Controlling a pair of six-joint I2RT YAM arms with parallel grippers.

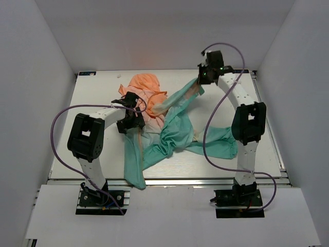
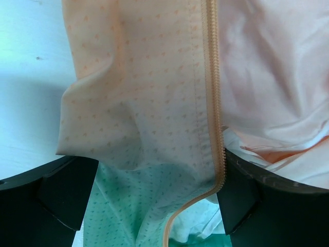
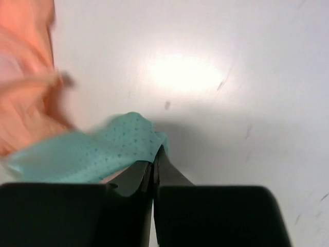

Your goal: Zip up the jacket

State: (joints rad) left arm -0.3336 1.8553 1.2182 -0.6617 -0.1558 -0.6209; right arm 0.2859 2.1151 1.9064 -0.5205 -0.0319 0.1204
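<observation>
Top view: I see the jacket [image 1: 169,134] lying crumpled on the table [image 1: 92,98]. Its orange hood is bunched just beyond the left gripper [image 1: 132,117], and its teal sleeves and hem trail back from both grippers toward the arm bases. The left gripper hangs low over the jacket's front, where orange fades to teal. The right gripper [image 1: 201,81] is at the far side, and a teal strip of the garment runs up from the heap to its tip.

Left wrist view: the jaws are fully released. The two dark fingers [image 2: 51,195] stand wide apart at either side, and pale dotted cloth lies under the gap between them. The peach zipper track [image 2: 212,103] runs straight away from the gripper, close along the inner face of the picture-right finger, then curls off beneath the gap. I cannot tell whether the fingers touch the cloth.

Right wrist view: the jaws are clenched, pads together. A teal dotted edge of the jacket is caught at their tip and drapes off to the picture-left. Blurred orange cloth lies further out on that side, and bare table lies ahead.
</observation>
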